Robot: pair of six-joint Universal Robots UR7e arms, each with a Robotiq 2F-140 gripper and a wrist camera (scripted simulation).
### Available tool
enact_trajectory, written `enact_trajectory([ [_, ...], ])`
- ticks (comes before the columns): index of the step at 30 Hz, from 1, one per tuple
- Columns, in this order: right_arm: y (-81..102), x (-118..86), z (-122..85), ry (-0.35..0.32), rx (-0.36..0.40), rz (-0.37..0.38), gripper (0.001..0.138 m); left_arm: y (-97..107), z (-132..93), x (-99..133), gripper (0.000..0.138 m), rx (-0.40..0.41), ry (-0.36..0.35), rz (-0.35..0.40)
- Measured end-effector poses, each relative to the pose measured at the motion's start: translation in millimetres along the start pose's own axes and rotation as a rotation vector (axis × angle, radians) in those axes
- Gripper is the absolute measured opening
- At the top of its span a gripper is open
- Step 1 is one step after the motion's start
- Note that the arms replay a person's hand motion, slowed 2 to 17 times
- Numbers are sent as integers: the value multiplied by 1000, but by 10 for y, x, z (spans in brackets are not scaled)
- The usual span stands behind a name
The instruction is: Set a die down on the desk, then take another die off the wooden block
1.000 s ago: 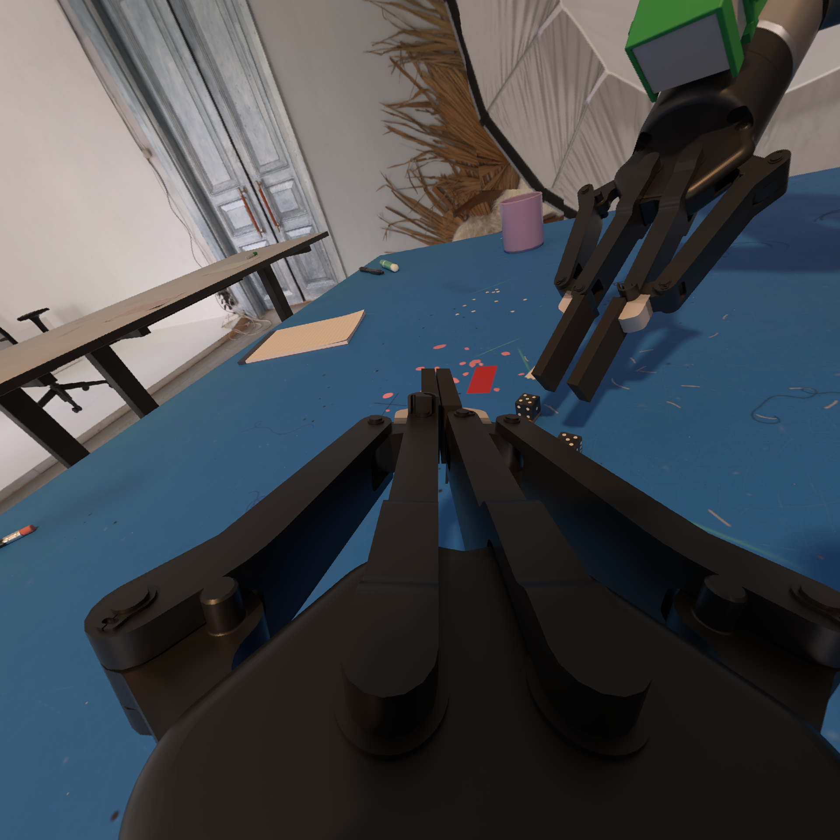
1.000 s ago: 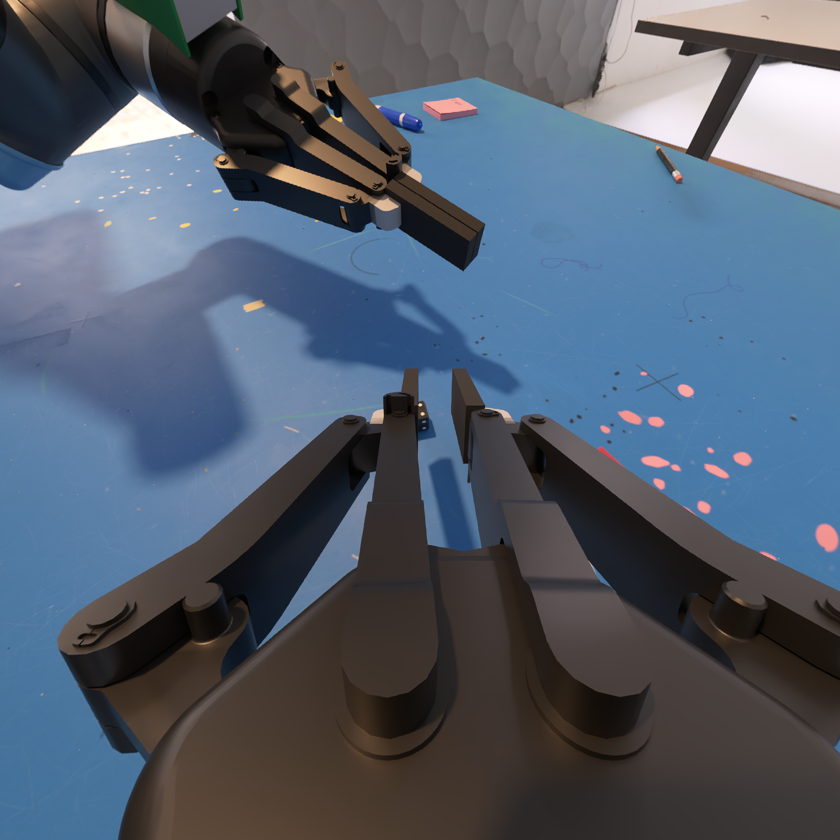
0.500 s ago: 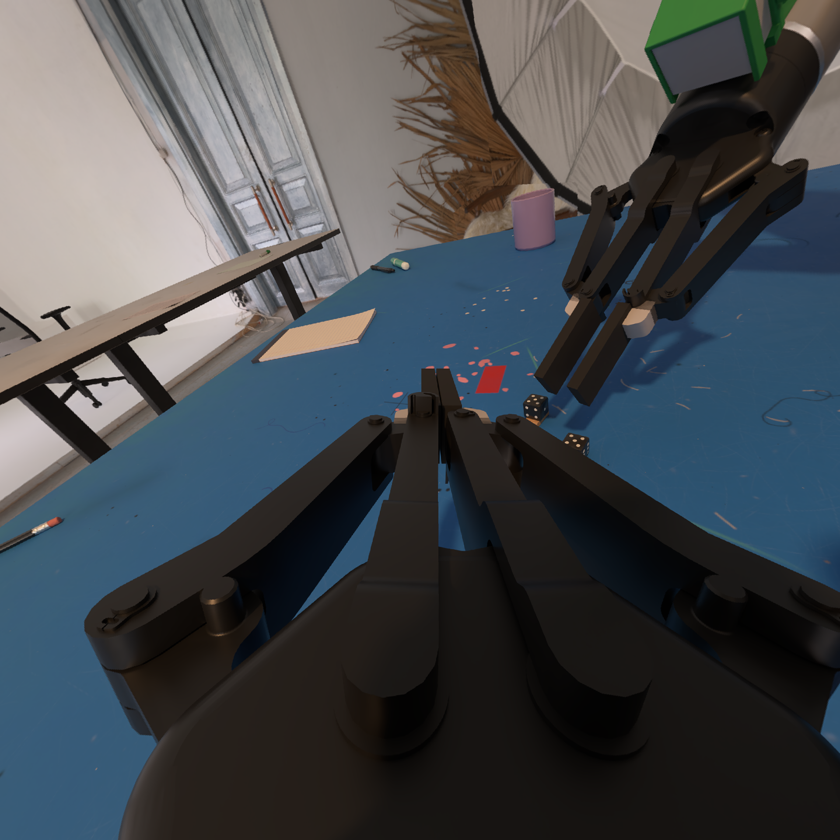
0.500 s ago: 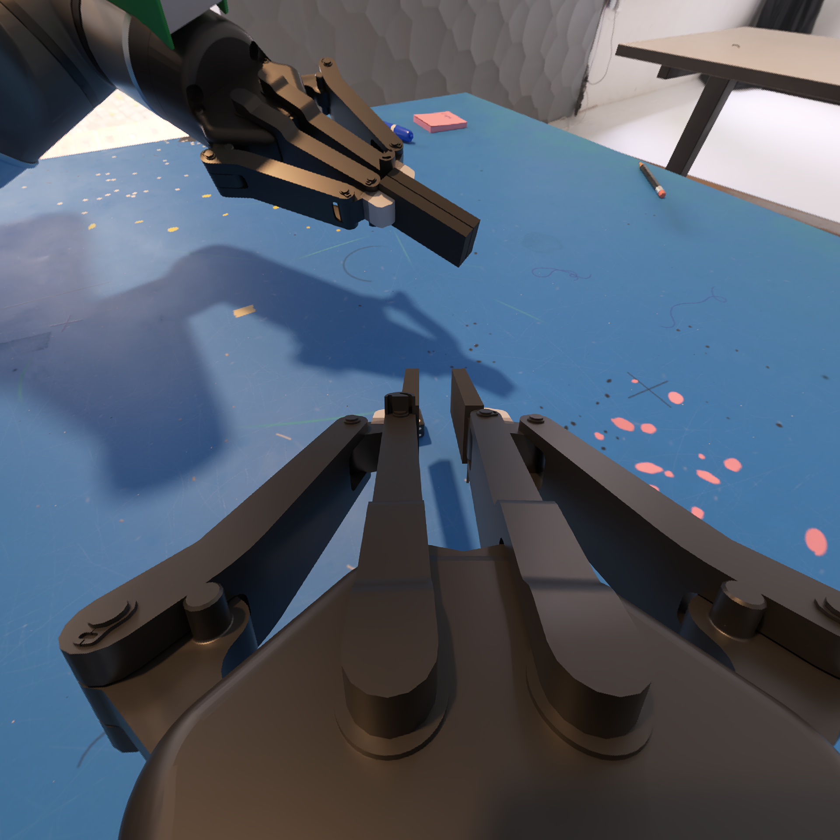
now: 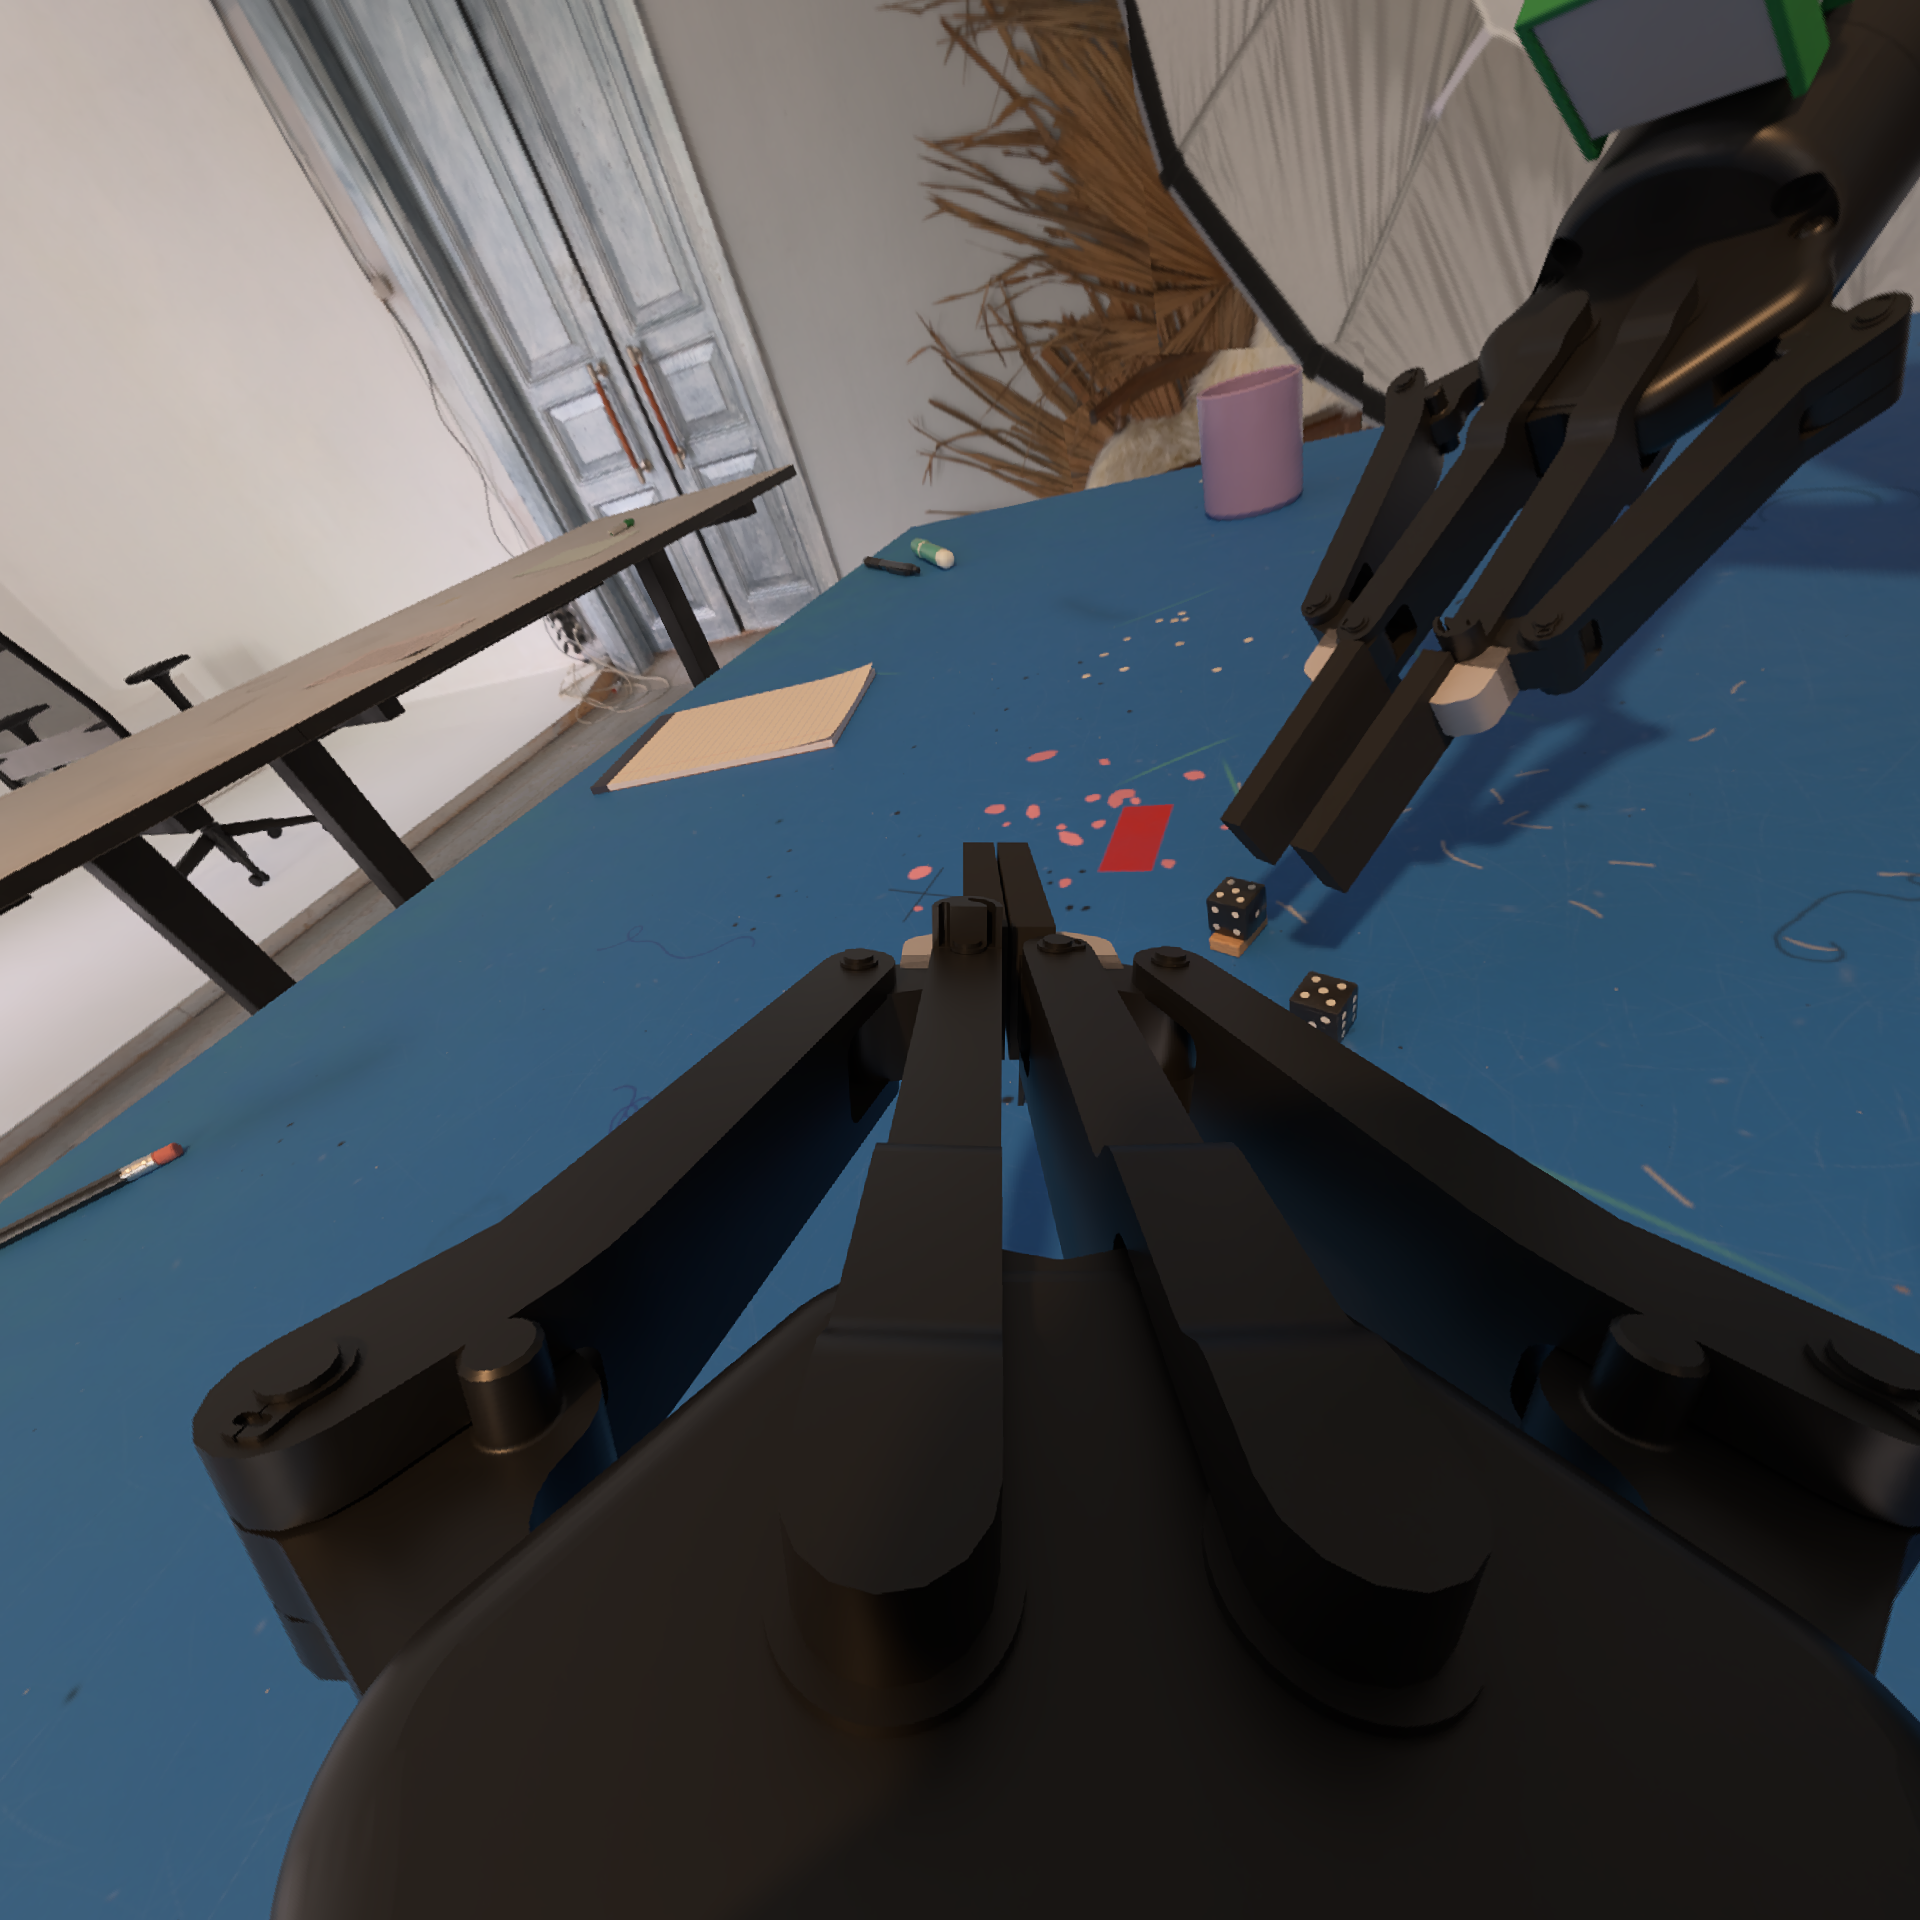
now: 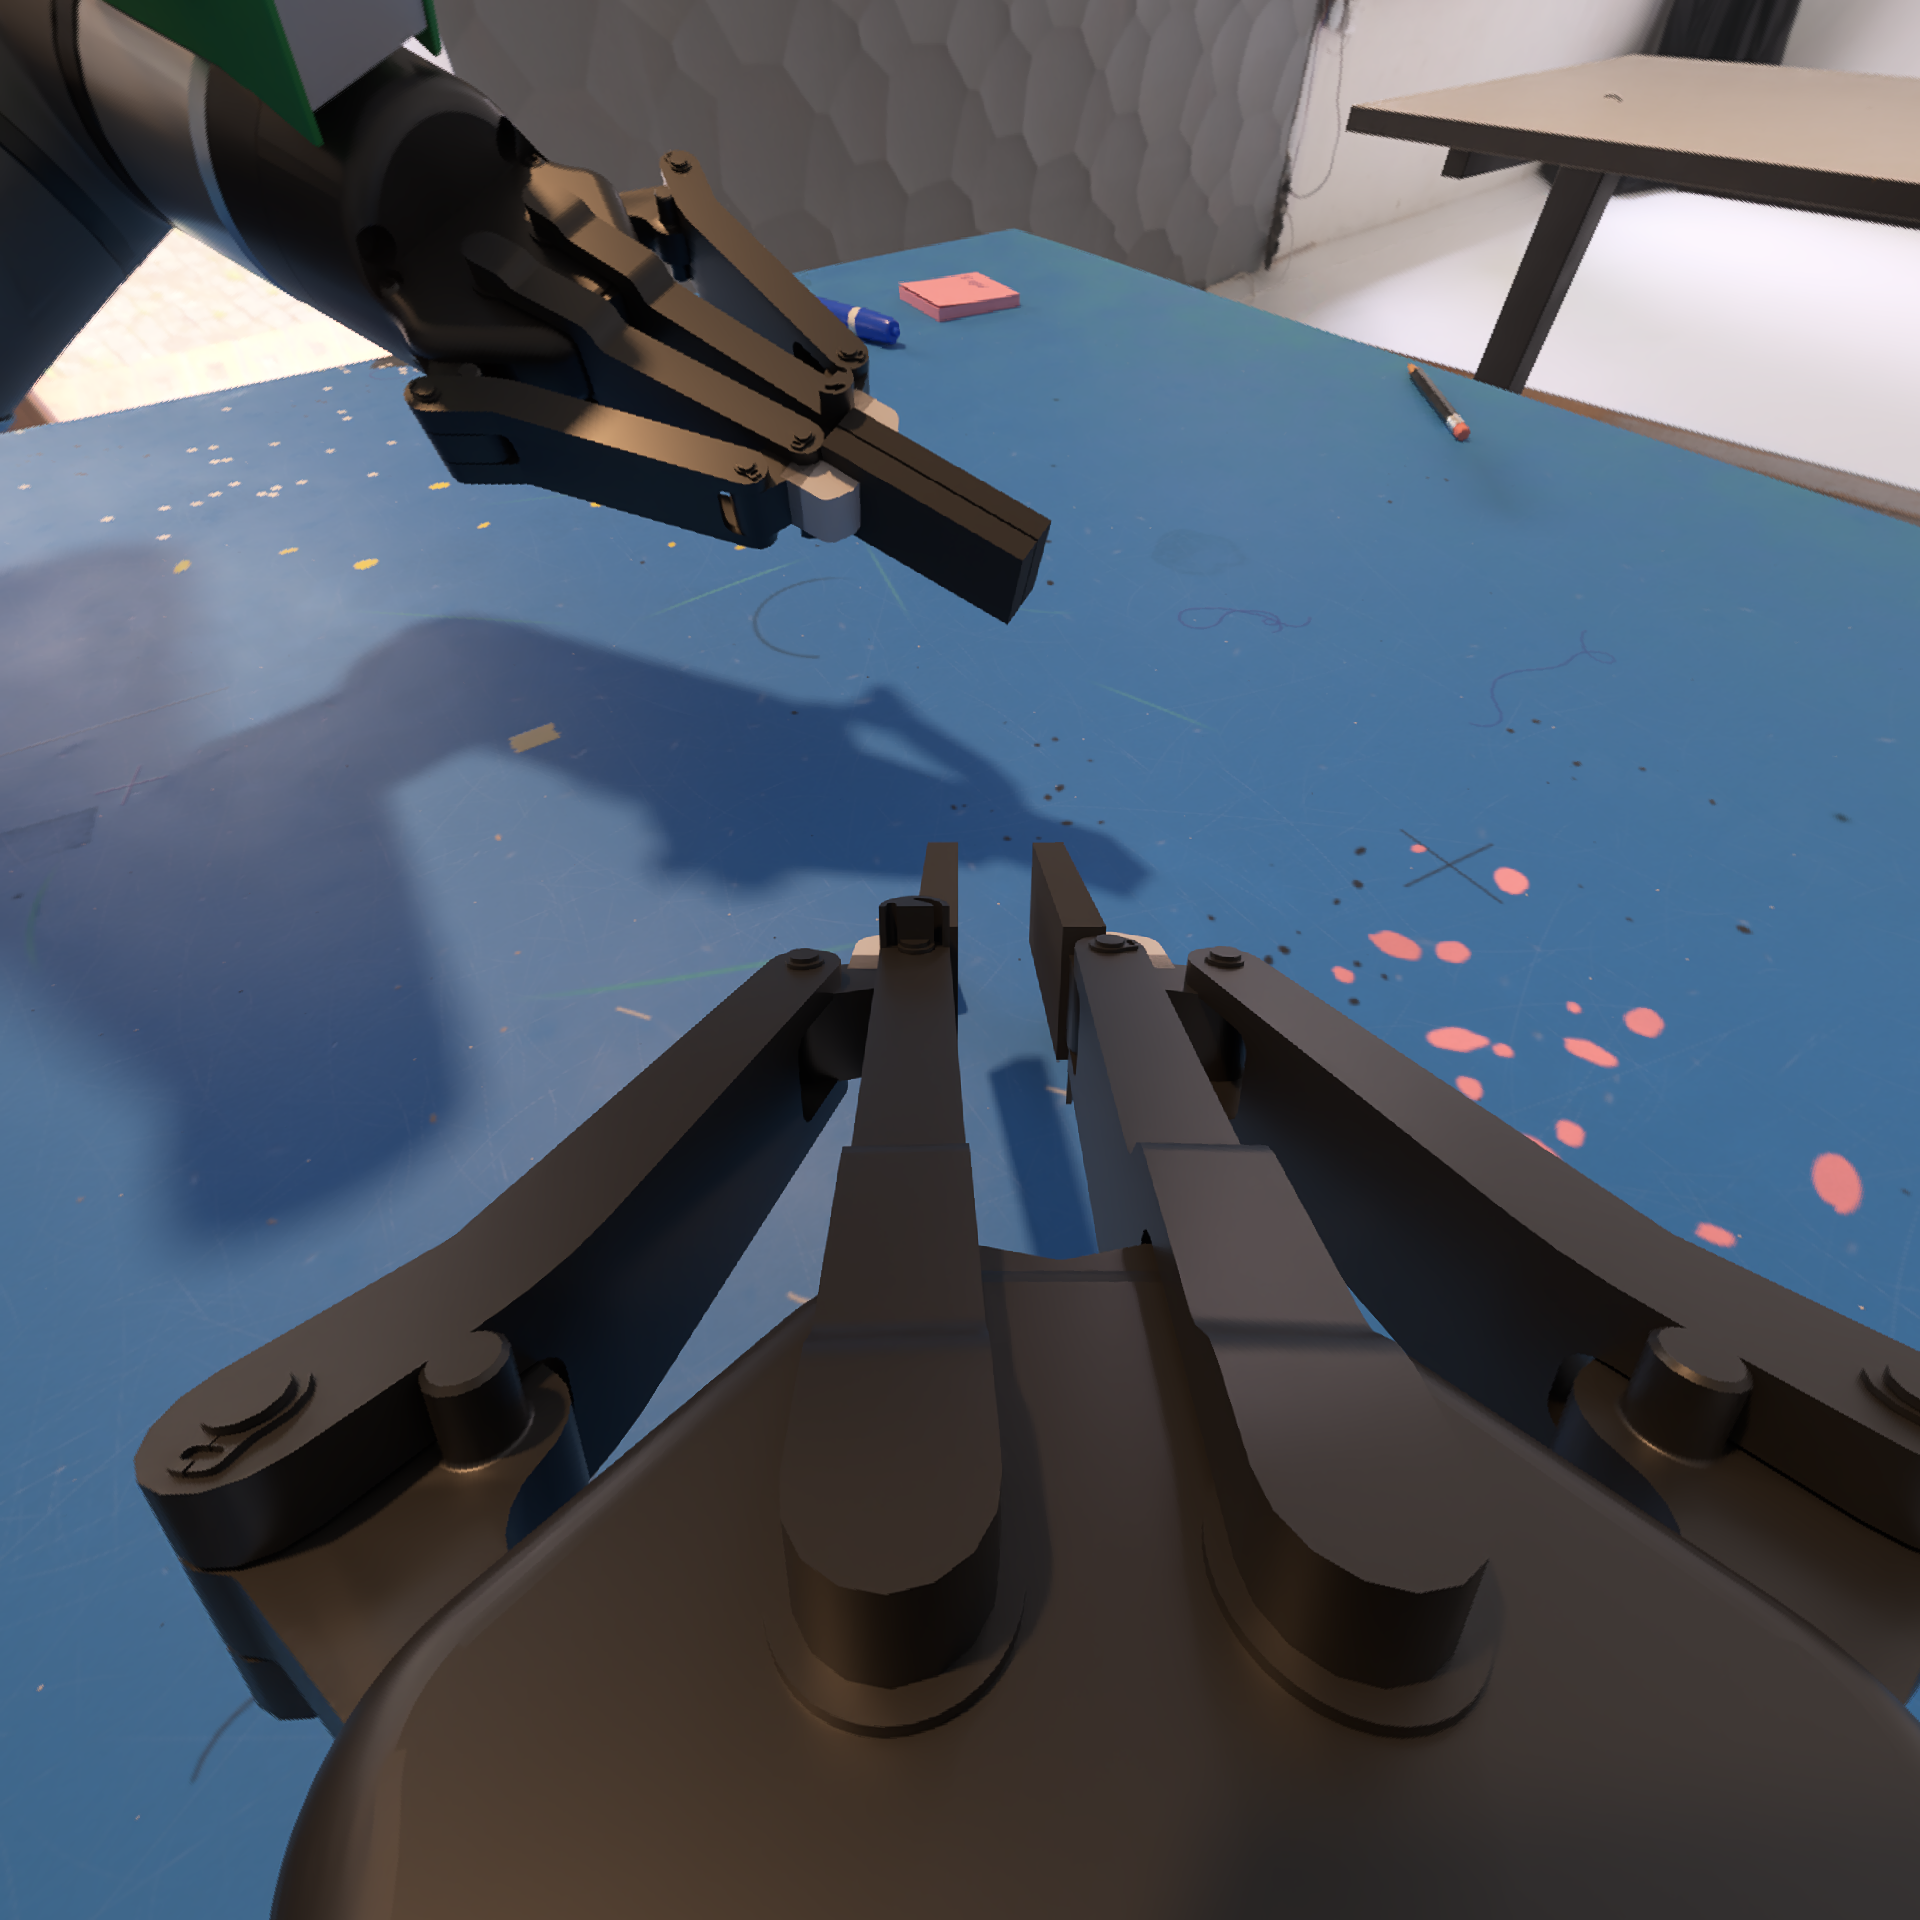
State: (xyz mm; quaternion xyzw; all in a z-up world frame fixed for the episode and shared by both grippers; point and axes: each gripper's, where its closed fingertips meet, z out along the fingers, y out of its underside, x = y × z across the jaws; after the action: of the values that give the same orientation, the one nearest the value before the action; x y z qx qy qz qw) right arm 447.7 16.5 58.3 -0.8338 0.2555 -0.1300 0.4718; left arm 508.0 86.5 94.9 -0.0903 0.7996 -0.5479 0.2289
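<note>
Two dark dice with pale pips show in the left wrist view. One die (image 5: 1236, 906) sits on a small wooden block (image 5: 1232, 943). The other die (image 5: 1325, 1004) lies on the blue desk (image 5: 520, 1091) just in front of it. My right gripper (image 5: 1294, 854) hovers above and behind the die on the block, slightly open and empty. In its own view the right gripper (image 6: 992, 868) shows a narrow gap with nothing in it, and no dice are visible. My left gripper (image 5: 997, 883) is shut and empty, left of the dice, and also shows in the right wrist view (image 6: 1023, 571).
A red card (image 5: 1136, 837) lies just behind the dice. A notepad (image 5: 743, 727), a purple cup (image 5: 1250, 442) and a marker (image 5: 932, 553) lie farther off. A pencil (image 5: 88, 1195) is near the left edge. A pink pad (image 6: 958, 297) shows.
My right gripper has lifted up and away from the dice, which have dropped out of its own view. The left gripper has drawn back a little. The dice have not moved.
</note>
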Motion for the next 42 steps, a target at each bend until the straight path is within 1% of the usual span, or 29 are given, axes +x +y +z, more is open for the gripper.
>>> enact_trajectory([
  [7,36,94,-25,38,-30,-1,21,63,28,21,1,-42,3,15],
  [13,74,224,-87,76,-67,-21,22,68,31,19,1,-40,2,11],
  [20,121,394,-151,87,-114,-60,24,79,32,3,1,-34,9,-14],
  [29,184,480,-105,31,-180,-99,28,116,28,-38,1,-40,2,-27],
  [34,208,412,-3,-25,-224,-121,28,123,23,-61,1,-38,1,-39],
  [38,251,334,77,-69,-278,-172,28,130,24,-68,1,-38,5,-49],
  [42,291,307,146,-83,-324,-228,28,137,29,-61,1,-40,8,-46],
])
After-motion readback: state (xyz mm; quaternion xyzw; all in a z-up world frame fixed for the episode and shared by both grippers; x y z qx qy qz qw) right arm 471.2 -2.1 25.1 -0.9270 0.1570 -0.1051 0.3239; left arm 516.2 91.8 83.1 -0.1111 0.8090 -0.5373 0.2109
